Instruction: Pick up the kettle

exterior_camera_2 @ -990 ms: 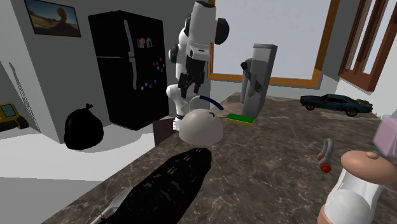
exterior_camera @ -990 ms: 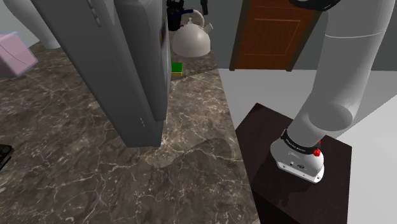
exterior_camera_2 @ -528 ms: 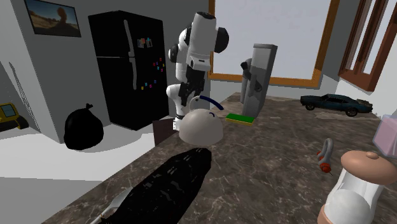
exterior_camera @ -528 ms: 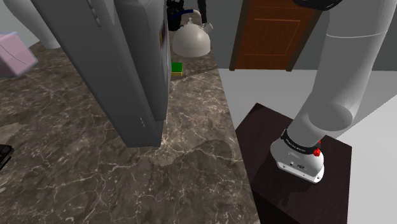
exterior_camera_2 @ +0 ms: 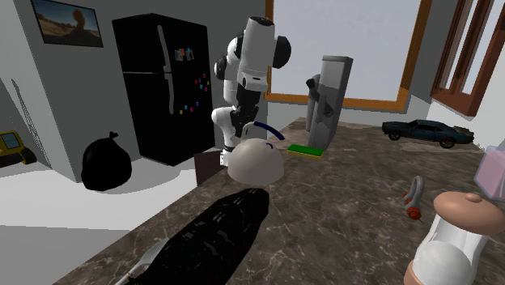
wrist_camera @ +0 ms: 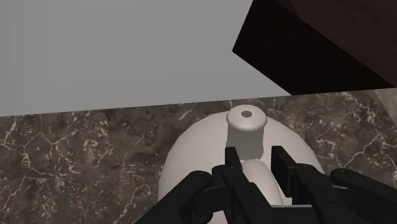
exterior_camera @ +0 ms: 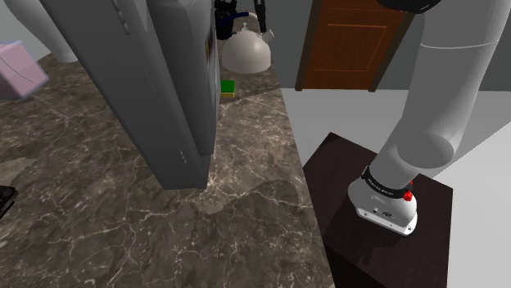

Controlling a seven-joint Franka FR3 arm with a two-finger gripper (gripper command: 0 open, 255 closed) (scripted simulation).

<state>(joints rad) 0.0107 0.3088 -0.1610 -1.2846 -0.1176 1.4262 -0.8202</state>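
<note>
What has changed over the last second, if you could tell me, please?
The arm came down toward the cream kettle, mostly in the first half second, bringing the gripper close over its top. The kettle stayed put on the marbled counter, not lifted; the green sponge is unmoved too.

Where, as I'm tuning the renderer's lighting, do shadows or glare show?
Shoulder view: a soft, blurred shadow lies on the marbled counter near its edge. Wrist view: the kettle is flatly lit, faintly shaded below the rim of its spout; no glare.
</note>
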